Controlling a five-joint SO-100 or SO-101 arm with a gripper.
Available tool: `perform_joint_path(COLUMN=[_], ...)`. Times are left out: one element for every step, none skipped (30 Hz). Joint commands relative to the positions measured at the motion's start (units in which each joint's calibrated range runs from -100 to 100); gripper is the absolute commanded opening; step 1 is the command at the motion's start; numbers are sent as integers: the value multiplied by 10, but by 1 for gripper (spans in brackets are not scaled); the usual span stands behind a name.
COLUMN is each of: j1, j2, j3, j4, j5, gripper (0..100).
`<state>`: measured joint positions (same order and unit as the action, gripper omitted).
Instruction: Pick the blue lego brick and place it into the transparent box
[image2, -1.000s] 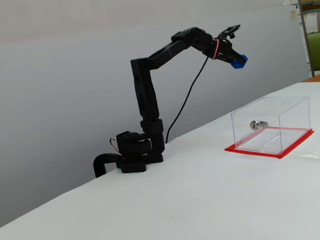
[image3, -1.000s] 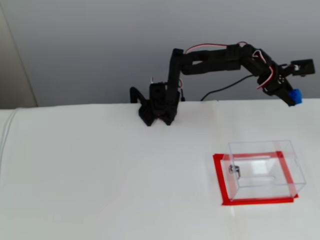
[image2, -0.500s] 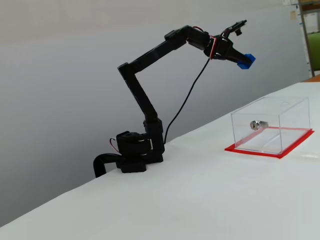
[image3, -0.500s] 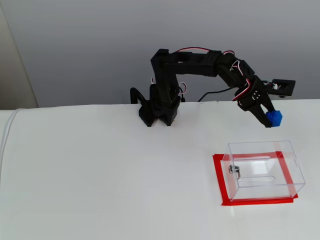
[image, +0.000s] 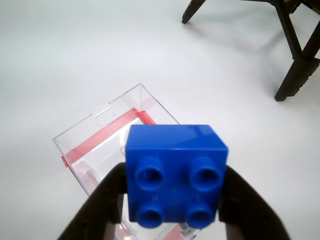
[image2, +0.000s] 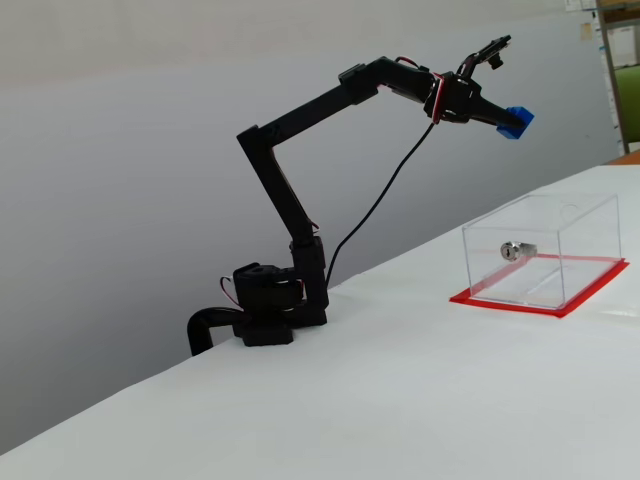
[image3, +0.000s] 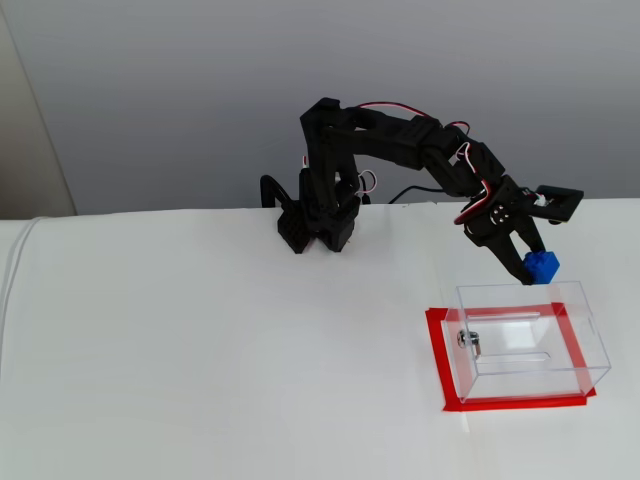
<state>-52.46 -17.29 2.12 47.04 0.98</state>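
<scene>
My gripper (image: 172, 205) is shut on the blue lego brick (image: 175, 172), studs facing the wrist camera. In both fixed views the brick (image2: 515, 121) (image3: 541, 266) hangs in the air above the table, held by the gripper (image2: 508, 122) (image3: 537, 268). The transparent box (image: 112, 142) with a red base rim lies below and behind the brick in the wrist view. In a fixed view the box (image2: 545, 250) stands on the table, below and to the right of the brick. In another fixed view the brick is just above the box's (image3: 530, 340) far edge.
A small silver metal piece (image2: 517, 250) (image3: 470, 341) sits on the box wall. The arm's base (image2: 265, 310) (image3: 315, 225) stands on the white table. Black stand legs (image: 295, 75) reach into the wrist view at the top right.
</scene>
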Motion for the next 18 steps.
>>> perform_joint_path(j1=[12,12,12,12,12,12,12,12,12,12,12,12,12,12,12,12,12,12], j2=[5,10,16,22,28,33,38,41,44,46,48,48,48,49,49,49,49,49], j3=[-4,-4,-4,-4,-4,-4,-4,-4,-4,-4,-4,-4,-4,-4,-4,-4,-4,-5], j4=[-23,-23,-23,-23,-23,-23,-23,-23,-23,-23,-23,-23,-23,-23,-23,-23,-23,-23], j5=[1,1,0,-1,-1,-1,-1,-1,-1,0,1,1,1,0,0,0,0,1], gripper=[12,12,12,12,12,12,12,12,12,12,12,12,12,12,12,12,12,12])
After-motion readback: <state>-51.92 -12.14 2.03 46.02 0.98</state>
